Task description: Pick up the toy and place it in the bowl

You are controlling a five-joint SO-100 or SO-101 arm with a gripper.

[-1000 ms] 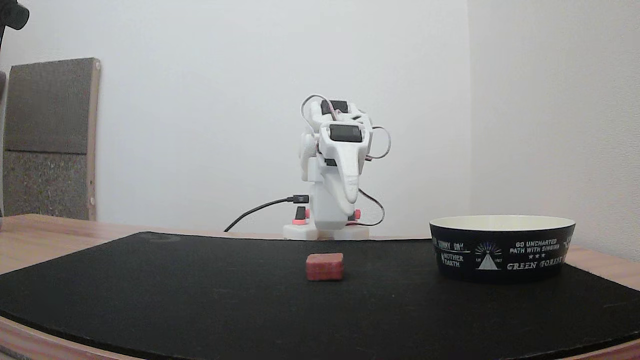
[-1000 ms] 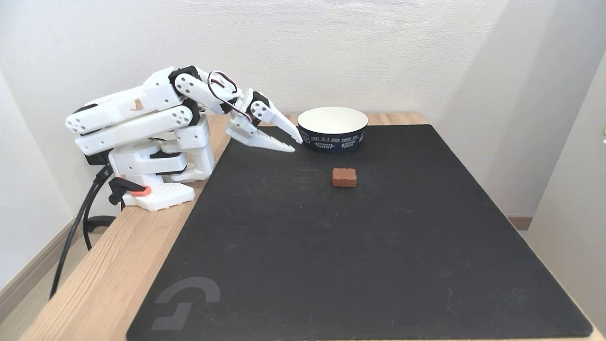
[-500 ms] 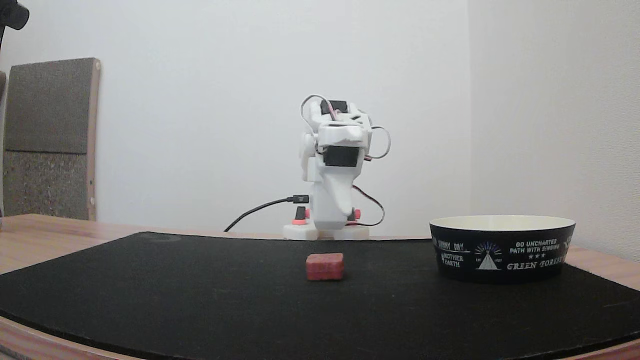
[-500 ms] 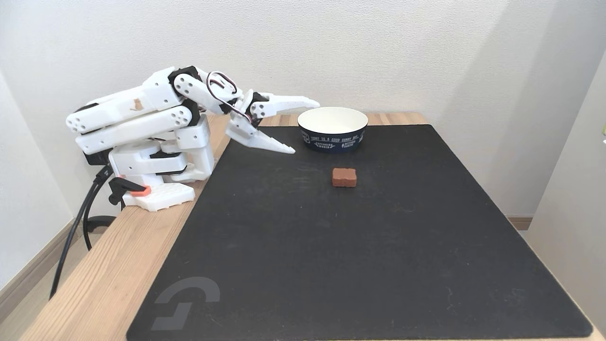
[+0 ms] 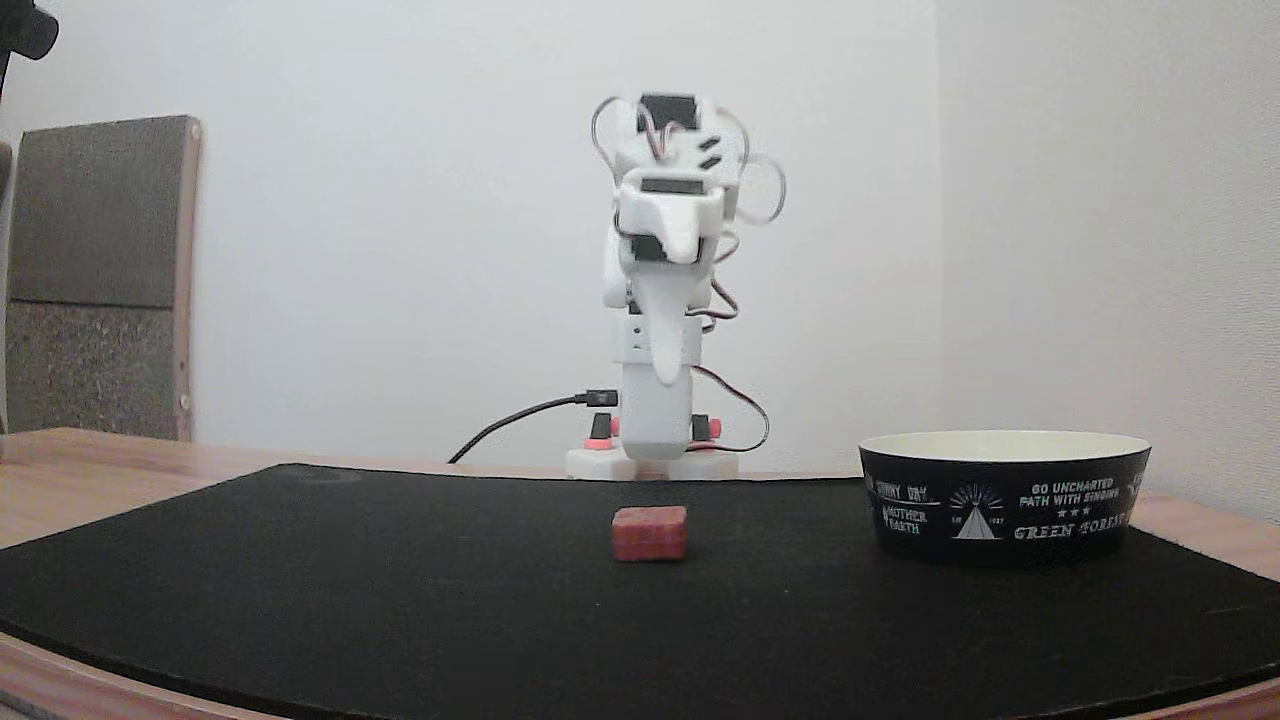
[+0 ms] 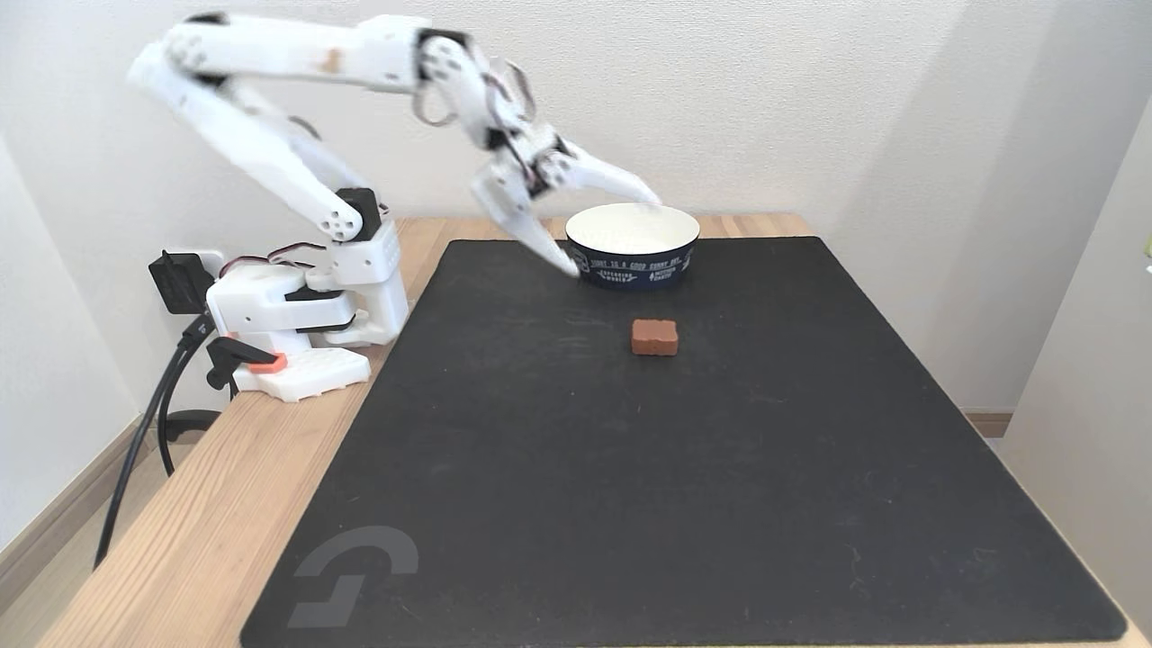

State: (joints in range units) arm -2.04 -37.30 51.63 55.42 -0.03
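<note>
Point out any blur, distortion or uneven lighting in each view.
In a fixed view the arm is smeared by motion, while the toy and bowl stay sharp; a soft shadow darkens the wall at upper right. In a fixed view the mat's near edge bows from lens distortion, the gripper is softly blurred, and the lighting is dim and flat.

Toy (image 6: pixel 654 337) lies on the mat (image 6: pixel 684 504), apart from and in front of the bowl (image 6: pixel 633 245) at the mat's far edge. Arm base (image 6: pixel 297 333) stands on the table (image 6: pixel 207 522), left of the mat
</note>
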